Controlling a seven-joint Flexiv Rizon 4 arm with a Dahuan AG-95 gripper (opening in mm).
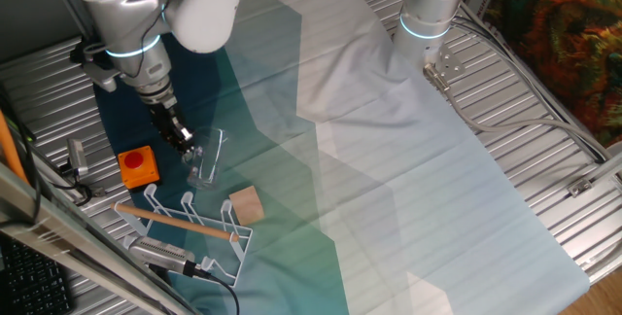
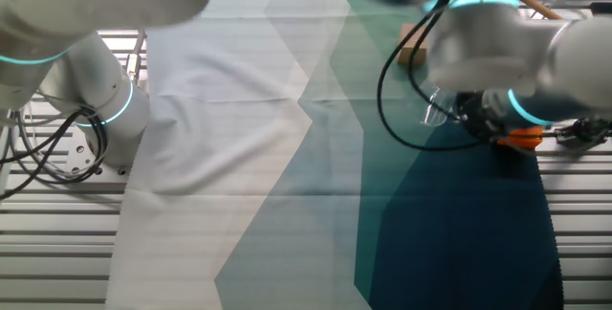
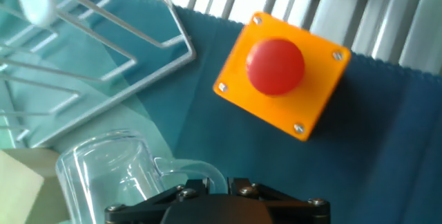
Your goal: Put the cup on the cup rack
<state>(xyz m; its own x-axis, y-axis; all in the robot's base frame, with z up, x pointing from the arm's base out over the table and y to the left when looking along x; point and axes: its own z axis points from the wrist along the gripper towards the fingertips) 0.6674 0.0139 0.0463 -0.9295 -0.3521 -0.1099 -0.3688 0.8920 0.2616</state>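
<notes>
Nearest the lens in the hand view sits the black body of the pincer (image 3: 217, 200) at the bottom edge, with the cup (image 3: 110, 175) to the left of it, its clear handle curving back toward the pincer body. The fingertips themselves show there at the cup's handle, and whether they are apart or clamped on the handle cannot be told from any view. From one fixed view the cup (image 1: 202, 164) appears as a faint transparent shape on the dark teal cloth, right at the tip of the pincer (image 1: 181, 140); whether it rests on the cloth or is raised off it cannot be determined. The cup rack (image 1: 190, 226) stands just beyond the cup toward the desk's near edge, its white wire prongs upright and its light wooden rod running across; the cup is not on it. A tan wooden block (image 1: 246, 204) lies against the rack's right side, near the cup. An orange box with red button (image 1: 139, 165) sits to the left of the cup, close by but apart. Draped cloth (image 1: 408, 189) in teal, pale and white bands covers the ribbed metal desk (image 1: 544, 111). In the other fixed view the arm largely hides this cluster.
</notes>
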